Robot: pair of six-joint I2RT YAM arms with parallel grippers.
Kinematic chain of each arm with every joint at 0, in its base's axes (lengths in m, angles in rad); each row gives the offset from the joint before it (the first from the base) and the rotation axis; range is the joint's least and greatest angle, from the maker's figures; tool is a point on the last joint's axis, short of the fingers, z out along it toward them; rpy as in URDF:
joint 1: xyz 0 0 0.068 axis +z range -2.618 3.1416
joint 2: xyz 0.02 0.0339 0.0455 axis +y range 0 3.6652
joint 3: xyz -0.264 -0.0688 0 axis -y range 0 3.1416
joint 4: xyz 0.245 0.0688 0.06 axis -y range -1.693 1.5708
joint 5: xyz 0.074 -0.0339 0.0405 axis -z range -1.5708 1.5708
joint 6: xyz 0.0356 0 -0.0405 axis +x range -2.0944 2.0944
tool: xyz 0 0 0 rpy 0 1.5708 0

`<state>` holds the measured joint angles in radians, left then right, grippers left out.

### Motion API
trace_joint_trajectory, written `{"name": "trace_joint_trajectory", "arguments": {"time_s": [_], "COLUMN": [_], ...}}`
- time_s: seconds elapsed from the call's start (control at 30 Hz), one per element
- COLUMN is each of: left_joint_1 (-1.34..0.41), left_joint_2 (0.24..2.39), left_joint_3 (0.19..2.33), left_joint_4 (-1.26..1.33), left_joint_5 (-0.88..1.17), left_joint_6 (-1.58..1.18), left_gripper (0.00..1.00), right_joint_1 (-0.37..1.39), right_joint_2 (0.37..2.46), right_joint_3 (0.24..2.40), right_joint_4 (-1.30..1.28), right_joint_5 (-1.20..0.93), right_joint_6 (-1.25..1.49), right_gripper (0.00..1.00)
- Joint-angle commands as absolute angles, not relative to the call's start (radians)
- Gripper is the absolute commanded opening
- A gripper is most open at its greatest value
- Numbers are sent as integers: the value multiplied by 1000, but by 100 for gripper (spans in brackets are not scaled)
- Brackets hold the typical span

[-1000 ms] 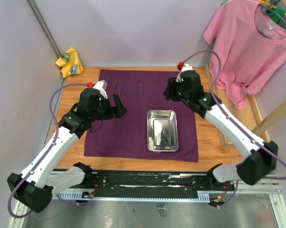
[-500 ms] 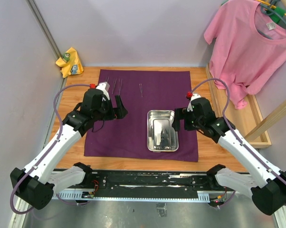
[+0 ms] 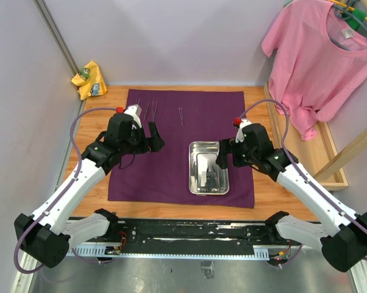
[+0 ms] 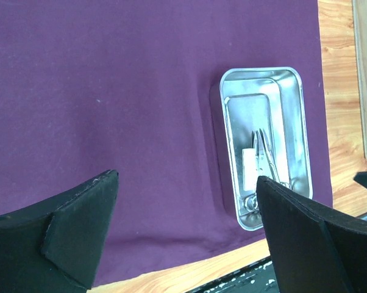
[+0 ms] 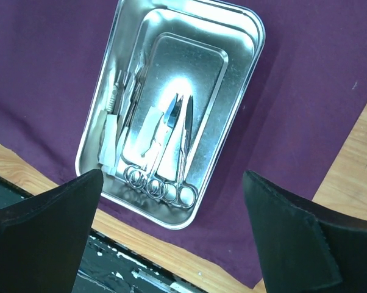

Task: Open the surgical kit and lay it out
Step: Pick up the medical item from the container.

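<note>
The tray (image 5: pixel 235 104) is glossy polished metal, like the scissors (image 5: pixel 185 146) inside. The cloth wrap (image 4: pixel 110 91) is matt fabric over a grained wood table (image 3: pixel 254 96); the white pieces (image 5: pixel 112 137) may be gauze.

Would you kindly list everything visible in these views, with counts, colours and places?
cloth wrap: one, dark purple, spread flat on the table
steel tray: one, shiny, on the cloth's near right part
ring-handled instruments: several, metal, inside the tray
gauze pieces: at least two, white, inside the tray
slim instruments: a few, metal, laid along the cloth's far edge
T-shirt: one, pink, hanging at far right
bag: one, yellow, far left corner
table: one, wooden, under the cloth
left gripper: one, black, open, above the cloth's left part
right gripper: one, black, open, above the tray
</note>
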<state>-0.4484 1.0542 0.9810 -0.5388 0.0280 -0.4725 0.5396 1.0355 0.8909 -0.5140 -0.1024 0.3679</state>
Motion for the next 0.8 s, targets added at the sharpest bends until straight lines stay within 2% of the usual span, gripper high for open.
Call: {"name": "trace_joint_trajectory", "arguments": {"time_s": [0.0,0.13,0.37,0.6,0.77], "left_joint_1": [-454,-454,-454,-454,-454], "left_joint_2": [1063,1075,1084,1093,1082], "left_joint_3": [966,960,943,936,934], "left_joint_4": [-504,-495,-479,-469,-469], "left_joint_5": [28,27,35,45,53], "left_joint_6": [-463,-457,-453,-450,-448], "left_gripper": [99,99,99,99,99], "right_joint_1": [557,564,629,673,694], "right_joint_2": [1133,1264,1359,1510,1610], "right_joint_3": [941,992,1009,1072,1130], "right_joint_4": [-495,-531,-481,-436,-425], "right_joint_5": [-110,-156,-147,-172,-157], "right_joint_6": [331,356,422,520,562], "right_gripper": [98,69,50,39,38]}}
